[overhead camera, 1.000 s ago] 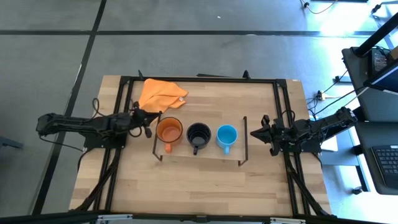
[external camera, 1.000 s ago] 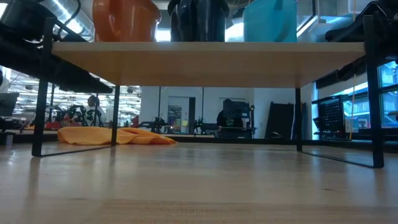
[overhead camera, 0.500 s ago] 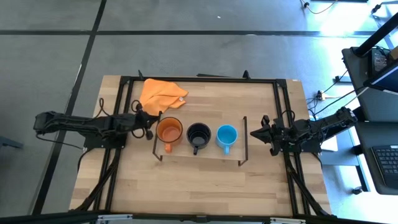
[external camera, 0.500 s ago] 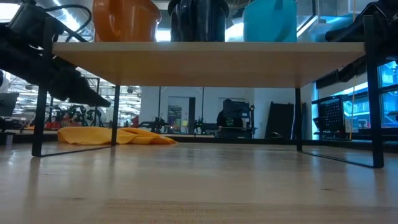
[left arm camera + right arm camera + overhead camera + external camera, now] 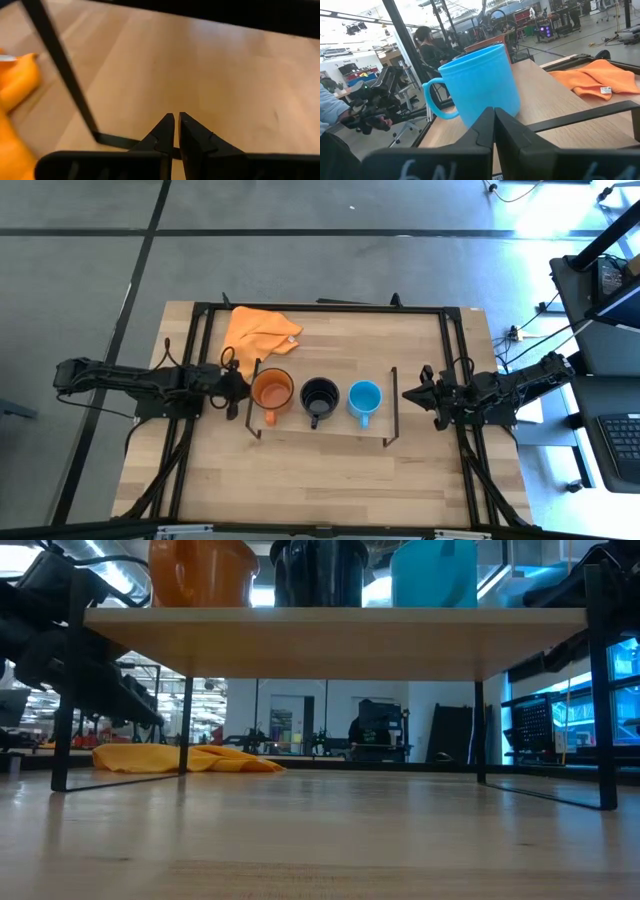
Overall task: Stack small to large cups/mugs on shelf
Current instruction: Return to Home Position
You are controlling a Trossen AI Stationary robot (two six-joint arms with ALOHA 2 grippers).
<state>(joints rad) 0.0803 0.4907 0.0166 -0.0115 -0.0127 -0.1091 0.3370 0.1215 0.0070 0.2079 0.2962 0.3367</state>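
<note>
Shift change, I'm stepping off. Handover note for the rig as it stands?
Left gripper: shut, empty, beside the left end frame of the shelf.
Right gripper: shut, empty, off the shelf's right end, facing the blue mug.
Orange mug, black mug and blue mug stand upright in a row on the shelf, left to right. Orange cloth lies on the table behind the shelf.
Done: all three mugs placed, ordered by size.
Left: park both arms. Mind the frame near the left gripper.
</note>
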